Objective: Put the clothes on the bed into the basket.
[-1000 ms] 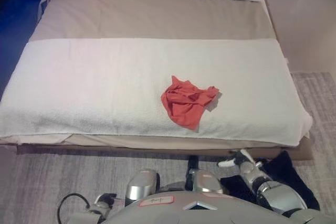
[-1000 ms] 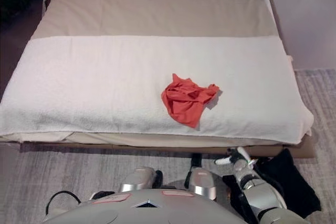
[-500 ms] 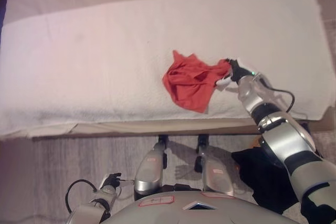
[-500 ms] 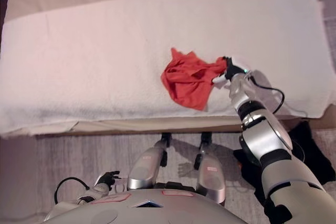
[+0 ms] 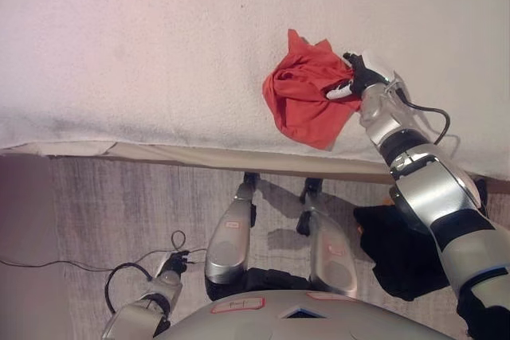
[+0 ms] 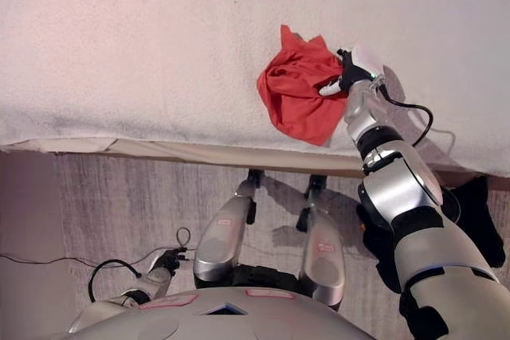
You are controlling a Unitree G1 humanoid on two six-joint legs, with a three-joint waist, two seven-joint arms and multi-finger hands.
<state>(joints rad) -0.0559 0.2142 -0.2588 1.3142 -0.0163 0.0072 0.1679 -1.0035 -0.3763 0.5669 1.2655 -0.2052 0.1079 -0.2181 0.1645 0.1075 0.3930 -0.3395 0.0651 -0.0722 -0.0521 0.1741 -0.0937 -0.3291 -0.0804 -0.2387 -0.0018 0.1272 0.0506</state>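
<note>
On the bed's white cover (image 5: 143, 45), right robot hand (image 5: 356, 79) open at red garment (image 5: 307, 97), black basket (image 5: 406, 248) on floor

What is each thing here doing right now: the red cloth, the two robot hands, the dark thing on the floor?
Red garment: crumpled on the bed's white cover, near its edge.
Right hand: fingers open at the garment's right side.
Left hand: above the floor, holding nothing.
Black basket: on the rug, partly hidden by the right arm.

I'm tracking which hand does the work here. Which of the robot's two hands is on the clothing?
The right hand: its fingers are open at the red garment on the white bed cover. The left hand hangs over the rug, touching nothing.
</note>
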